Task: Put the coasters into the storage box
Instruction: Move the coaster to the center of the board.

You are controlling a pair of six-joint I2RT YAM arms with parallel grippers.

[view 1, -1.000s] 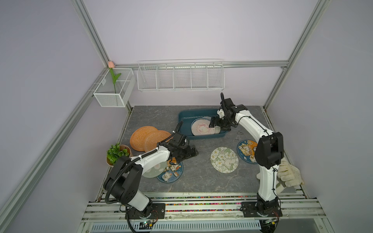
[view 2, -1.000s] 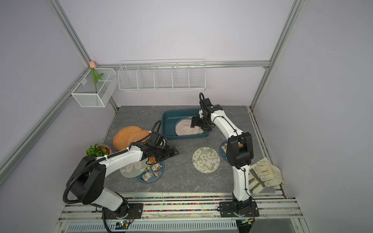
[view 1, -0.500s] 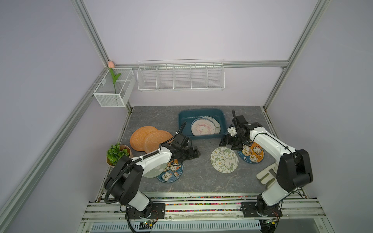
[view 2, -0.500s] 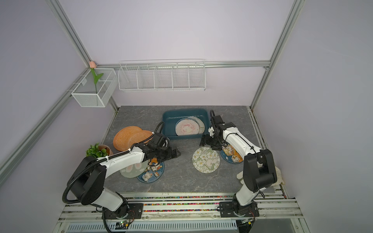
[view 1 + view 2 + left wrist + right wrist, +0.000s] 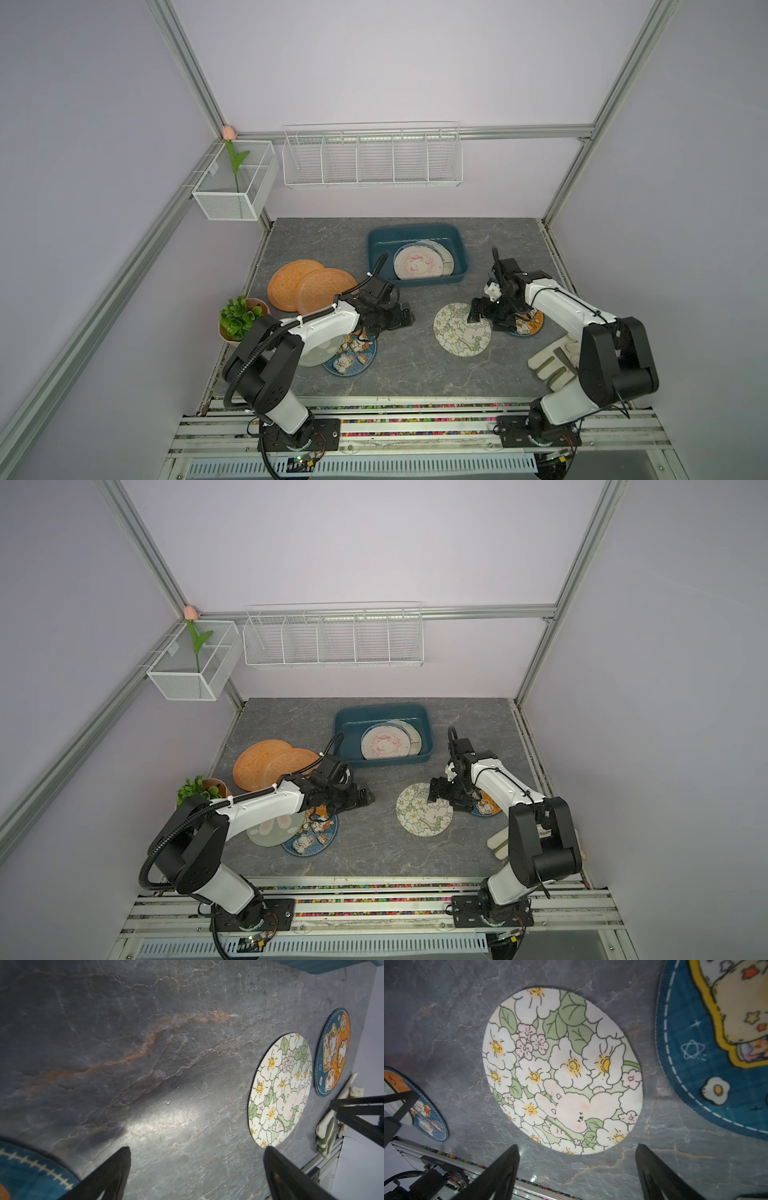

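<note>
Your right gripper (image 5: 577, 1145) hangs spread wide and empty, over the edge of the floral coaster (image 5: 562, 1070). Your left gripper (image 5: 197, 1147) is also spread and empty, low over bare table (image 5: 145, 1064), beside a blue coaster (image 5: 351, 359). The storage box (image 5: 415, 229) sits back-centre with cream coasters (image 5: 417, 264) inside. Two orange coasters (image 5: 307, 286) overlap to its left, outside it. A second blue coaster (image 5: 528, 328) lies partly under the right arm.

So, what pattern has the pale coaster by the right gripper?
Coaster: white flowers, green leaves, a rabbit; right wrist view.
</note>
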